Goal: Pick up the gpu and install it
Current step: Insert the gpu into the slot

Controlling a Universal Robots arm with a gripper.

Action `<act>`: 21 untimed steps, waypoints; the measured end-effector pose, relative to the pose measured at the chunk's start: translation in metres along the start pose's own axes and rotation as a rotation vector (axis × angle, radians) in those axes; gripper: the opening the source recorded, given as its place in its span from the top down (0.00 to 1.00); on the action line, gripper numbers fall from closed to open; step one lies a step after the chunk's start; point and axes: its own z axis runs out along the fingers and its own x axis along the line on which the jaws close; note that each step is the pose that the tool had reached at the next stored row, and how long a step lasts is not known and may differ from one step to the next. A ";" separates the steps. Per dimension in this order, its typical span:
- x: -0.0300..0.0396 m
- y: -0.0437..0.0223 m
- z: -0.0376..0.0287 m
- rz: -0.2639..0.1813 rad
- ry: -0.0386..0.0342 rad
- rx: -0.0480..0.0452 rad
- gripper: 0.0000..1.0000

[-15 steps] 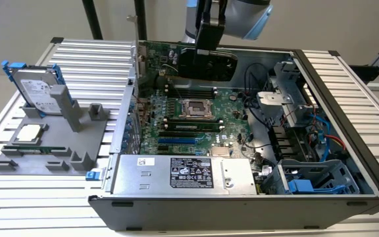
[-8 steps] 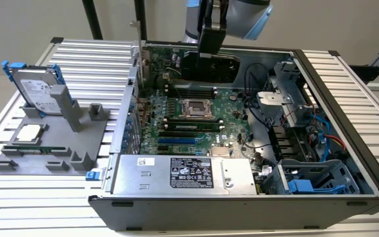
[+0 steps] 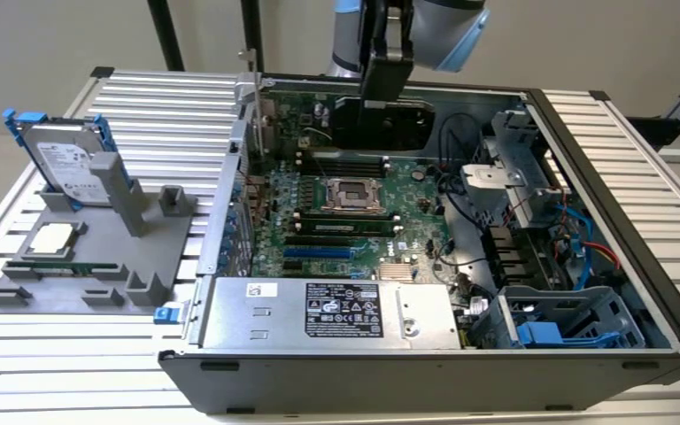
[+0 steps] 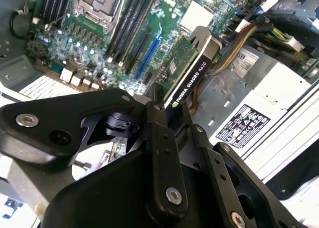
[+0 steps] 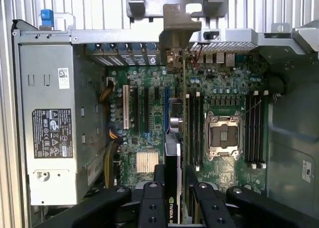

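Gpu (image 4: 192, 68) hangs edge-down over the motherboard (image 5: 144, 113), clear of it and not seated. The hand (image 4: 172, 111) is clamped on the card's upper edge, so the card lies straight below the hand. In the first wrist view its long axis runs parallel to the motherboard's slots. Counted: one gpu, one hand, one arm. One power supply (image 3: 328, 314) sits beside the motherboard. One hard drive (image 3: 66, 164) stands well apart from the motherboard, outside the case, toward the exterior view's left.
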 end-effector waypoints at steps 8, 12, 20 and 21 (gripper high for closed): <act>0.0000 -0.0005 0.0042 -0.038 -0.0011 0.0235 1.00; 0.0001 -0.0013 0.0066 -0.038 -0.0010 0.0231 1.00; 0.0001 -0.0024 0.0119 0.020 0.0001 0.0230 1.00; 0.0002 -0.0024 0.0126 0.034 0.0004 0.0232 1.00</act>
